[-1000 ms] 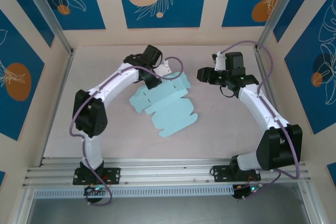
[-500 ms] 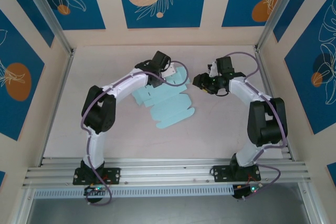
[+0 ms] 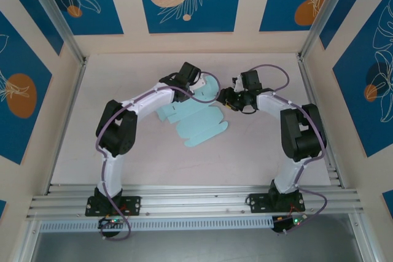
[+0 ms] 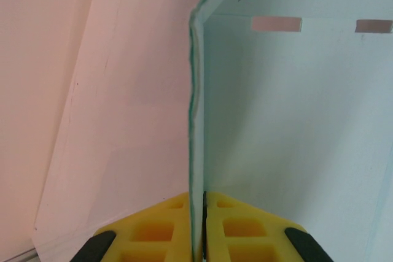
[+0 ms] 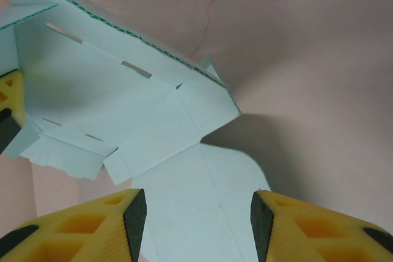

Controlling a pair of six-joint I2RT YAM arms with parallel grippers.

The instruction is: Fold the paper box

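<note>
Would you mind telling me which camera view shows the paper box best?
Top external: the paper box shows almost its whole outline, flaps included. Left wrist gives a pinched edge close up; right wrist, a few panels with slots.

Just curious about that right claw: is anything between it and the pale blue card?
Nothing visible. The right gripper hangs open, facing a flap of the paper box; the left gripper pinches another panel.

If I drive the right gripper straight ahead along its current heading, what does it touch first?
Most likely the paper box: its flat flap lies directly ahead of the right gripper, framed by the open fingers, with the table beyond it. Depth is hard to judge, so how soon is unclear.
</note>
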